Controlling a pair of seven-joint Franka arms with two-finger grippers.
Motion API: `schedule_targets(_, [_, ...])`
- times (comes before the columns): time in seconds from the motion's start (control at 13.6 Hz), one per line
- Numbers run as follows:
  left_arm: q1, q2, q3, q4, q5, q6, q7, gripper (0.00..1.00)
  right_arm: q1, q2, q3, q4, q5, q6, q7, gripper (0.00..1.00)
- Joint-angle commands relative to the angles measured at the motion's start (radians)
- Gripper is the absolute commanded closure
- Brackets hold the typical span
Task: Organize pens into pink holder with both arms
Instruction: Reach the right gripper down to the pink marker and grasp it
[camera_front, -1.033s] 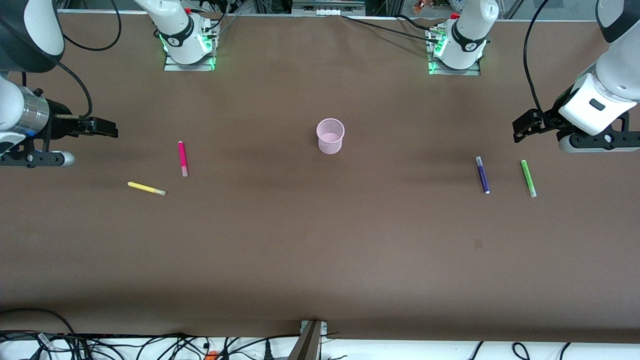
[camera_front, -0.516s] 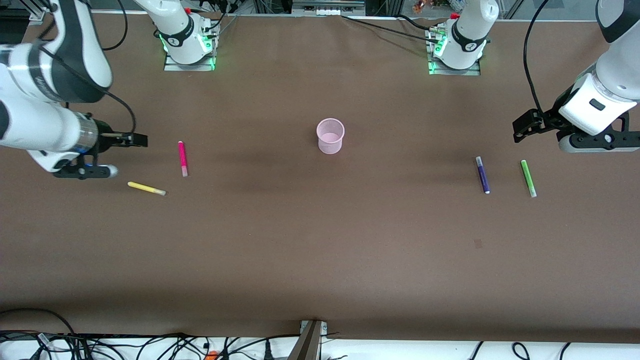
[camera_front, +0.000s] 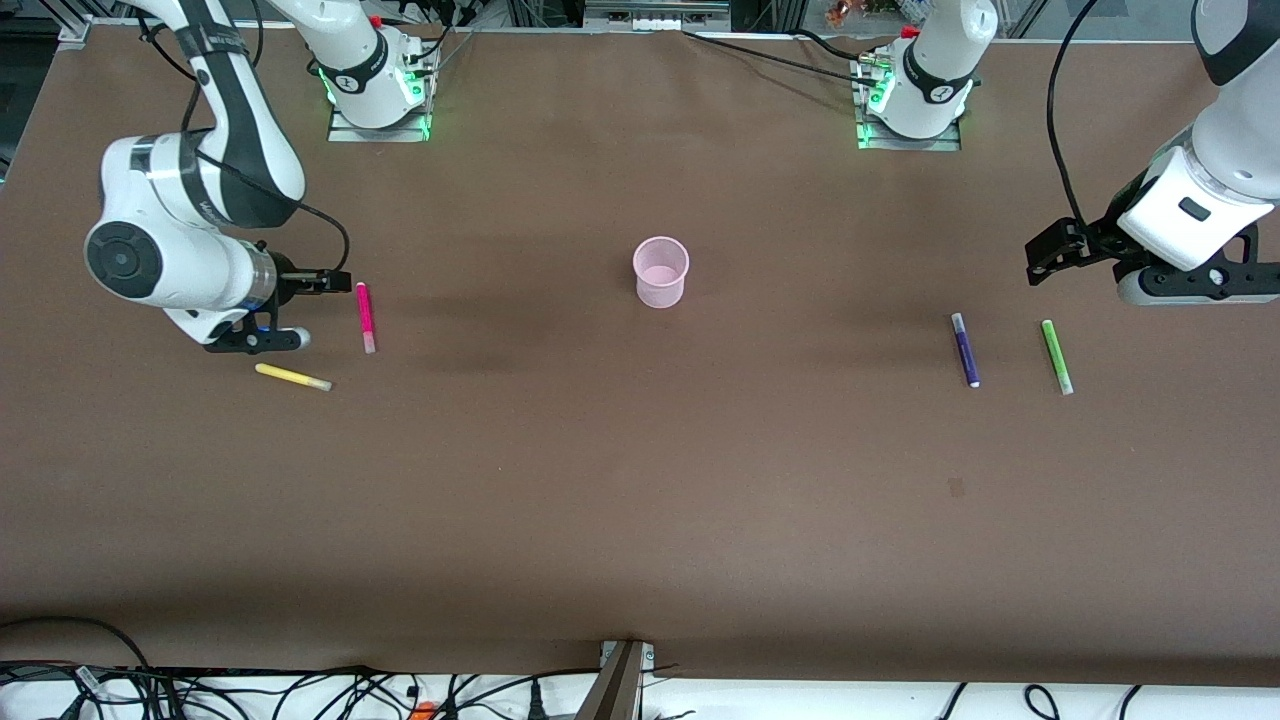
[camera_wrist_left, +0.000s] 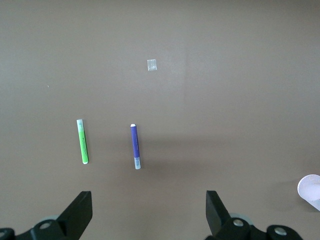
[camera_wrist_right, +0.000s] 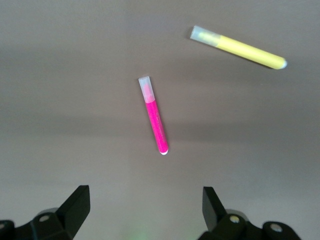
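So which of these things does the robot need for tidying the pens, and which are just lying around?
For the job:
- pink pen
- yellow pen
- purple pen
- green pen
- pink holder
- right gripper, open beside the pink pen
- left gripper, open, waiting

Just lying about:
- cables off the table's edge

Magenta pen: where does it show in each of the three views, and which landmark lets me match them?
Front view: the magenta pen lies flat toward the right arm's end of the table, beside the right end effector.
Right wrist view: the same pen lies mid-picture, between the open fingers.
Left wrist view: not in it.
Shared landmark: the yellow pen lying close by.
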Motion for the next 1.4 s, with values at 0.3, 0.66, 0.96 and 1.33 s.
schedule_targets(0.3, [0.003,-0.008,-0.005,0.007,0.009,-0.016,0.001,0.0,0.013,0.027,0.007,-0.152,-0.009,0.195,-0.049,0.01])
schedule_targets(0.66, [0.003,-0.008,-0.006,0.007,0.009,-0.016,0.001,0.0,0.03,0.056,0.004,-0.183,-0.044,0.273,-0.118,0.26])
schedule_targets(0.96, [0.009,0.012,0.0,0.005,0.007,-0.015,0.004,0.0,0.028,0.101,-0.002,-0.238,-0.044,0.417,-0.167,0.27])
schedule_targets(1.33, [0.018,0.047,0.003,-0.001,0.007,-0.013,0.012,0.0,0.022,0.133,-0.054,-0.238,-0.044,0.454,-0.259,0.28])
